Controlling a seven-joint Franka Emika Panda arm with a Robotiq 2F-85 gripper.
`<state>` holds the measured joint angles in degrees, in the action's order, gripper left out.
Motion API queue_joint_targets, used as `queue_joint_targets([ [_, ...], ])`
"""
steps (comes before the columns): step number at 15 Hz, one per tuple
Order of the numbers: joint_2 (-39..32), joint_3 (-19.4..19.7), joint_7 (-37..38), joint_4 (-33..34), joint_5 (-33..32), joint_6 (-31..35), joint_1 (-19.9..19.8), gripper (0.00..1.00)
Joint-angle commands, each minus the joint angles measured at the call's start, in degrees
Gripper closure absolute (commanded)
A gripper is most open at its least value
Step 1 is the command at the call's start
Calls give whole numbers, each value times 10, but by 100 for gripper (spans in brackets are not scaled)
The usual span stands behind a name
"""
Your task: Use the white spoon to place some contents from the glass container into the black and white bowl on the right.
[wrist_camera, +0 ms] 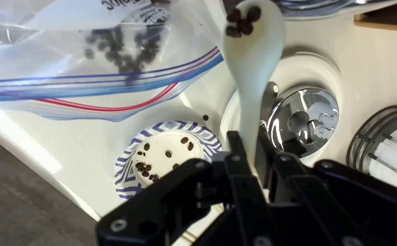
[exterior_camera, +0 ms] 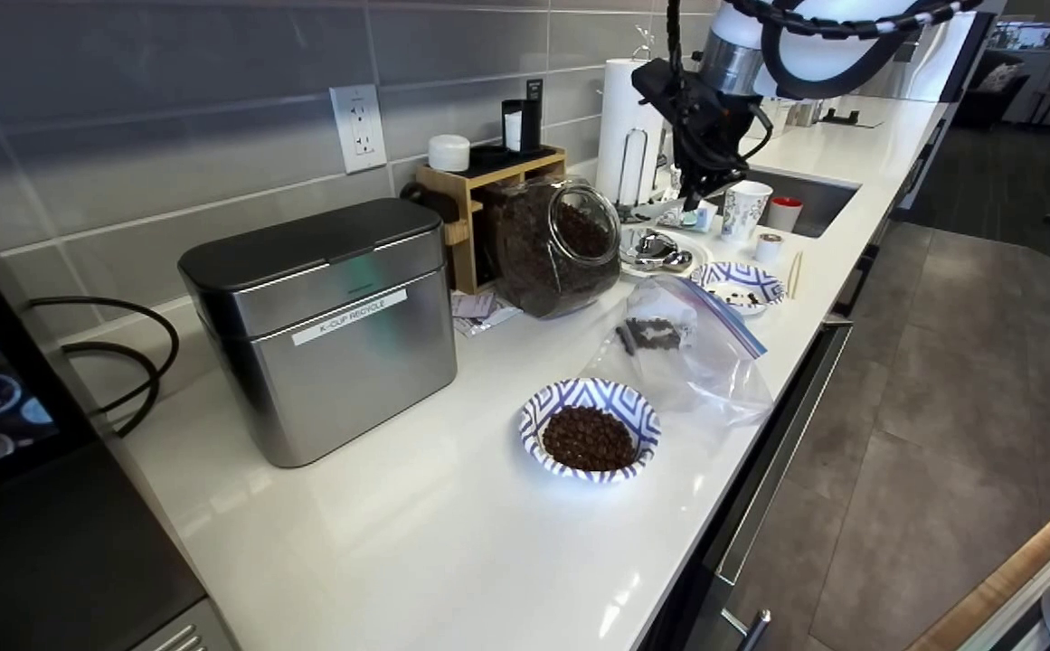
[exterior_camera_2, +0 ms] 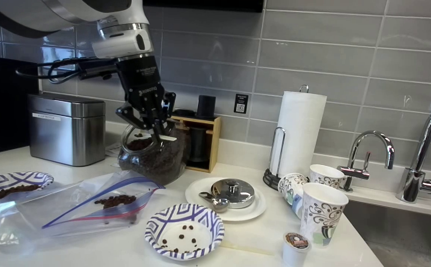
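My gripper [wrist_camera: 248,138] is shut on the handle of the white spoon [wrist_camera: 253,68], whose head carries several dark beans in the wrist view. In an exterior view the gripper [exterior_camera_2: 164,136] is by the glass container [exterior_camera_2: 152,163], and the spoon head appears over or in front of its mouth. Dark brown beans show through the container [exterior_camera: 547,249], which lies tilted with its mouth facing outward. The black and white bowl on the right [exterior_camera_2: 182,211], blue-purple patterned here, holds a few scattered beans; in the wrist view this bowl [wrist_camera: 157,145] sits below and left of the spoon.
Another patterned bowl [exterior_camera: 538,411] is well filled with beans. Between the bowls lies an open zip bag [exterior_camera_2: 70,193] with some beans. A white plate [exterior_camera_2: 254,213] bears a metal lid [exterior_camera_2: 234,191] and a scoop [exterior_camera_2: 219,204]. Paper cups [exterior_camera_2: 323,211] and a paper towel roll [exterior_camera_2: 297,129] stand nearby.
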<state>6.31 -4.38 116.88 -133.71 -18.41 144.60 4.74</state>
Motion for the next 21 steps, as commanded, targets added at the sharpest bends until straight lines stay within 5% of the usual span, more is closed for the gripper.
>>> queue_joint_targets([
  [1,33,11,-124,-42,51,40,-13,97],
  [7,59,26,-290,-65,85,39,-39,97],
  [21,118,9,-386,-123,-59,45,-141,97],
])
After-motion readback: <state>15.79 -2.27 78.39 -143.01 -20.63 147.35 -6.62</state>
